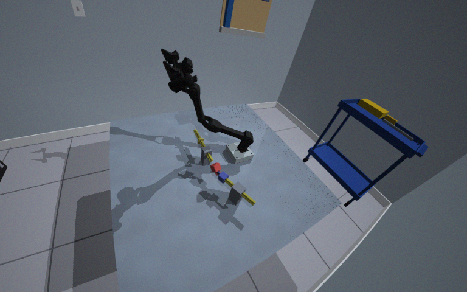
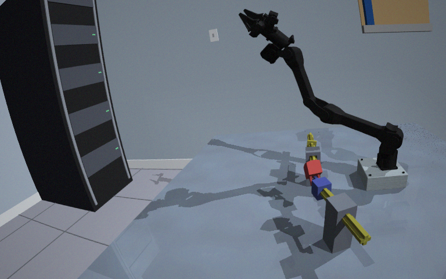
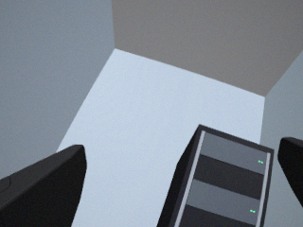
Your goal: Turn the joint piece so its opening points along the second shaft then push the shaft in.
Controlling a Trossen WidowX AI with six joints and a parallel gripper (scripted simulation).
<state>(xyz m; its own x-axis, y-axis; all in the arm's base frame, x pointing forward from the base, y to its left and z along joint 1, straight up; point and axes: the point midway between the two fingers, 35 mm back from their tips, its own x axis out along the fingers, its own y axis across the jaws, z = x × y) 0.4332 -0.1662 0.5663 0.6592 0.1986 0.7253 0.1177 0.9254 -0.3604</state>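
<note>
- I judge myself to be at the first step: the red joint piece (image 1: 216, 167) (image 2: 313, 168) needs turning before any push. It sits beyond the blue piece (image 1: 223, 176) (image 2: 321, 185) on the end of the fixed shaft (image 1: 248, 199) (image 2: 356, 229), between the two blocks.
- My gripper (image 1: 163, 56) (image 2: 242, 12) (image 3: 186, 153) hangs high above the worktop (image 1: 172, 247) (image 2: 213, 236), fingers wide apart with nothing between them.
- The second shaft (image 1: 196, 133) (image 2: 310, 135) runs through the far block (image 1: 205, 150) (image 2: 312, 150), and from the top I make out a small gap between its end and the red piece. So the push looks undone (I can't see into the opening, so its exact aim escapes me).
- Next I should bring the fingers down over the red piece, close on its sides and swing it gently on its hinges.
- Room is tight there: the near block (image 1: 238, 188) (image 2: 340, 203) and the shaft end could catch a finger.
- My wrist view shows the dark rack (image 3: 177, 194) and no joint, so the approach needs a big reorientation.
- The blue cart (image 1: 418, 149) stands well apart, out of my way.
</note>
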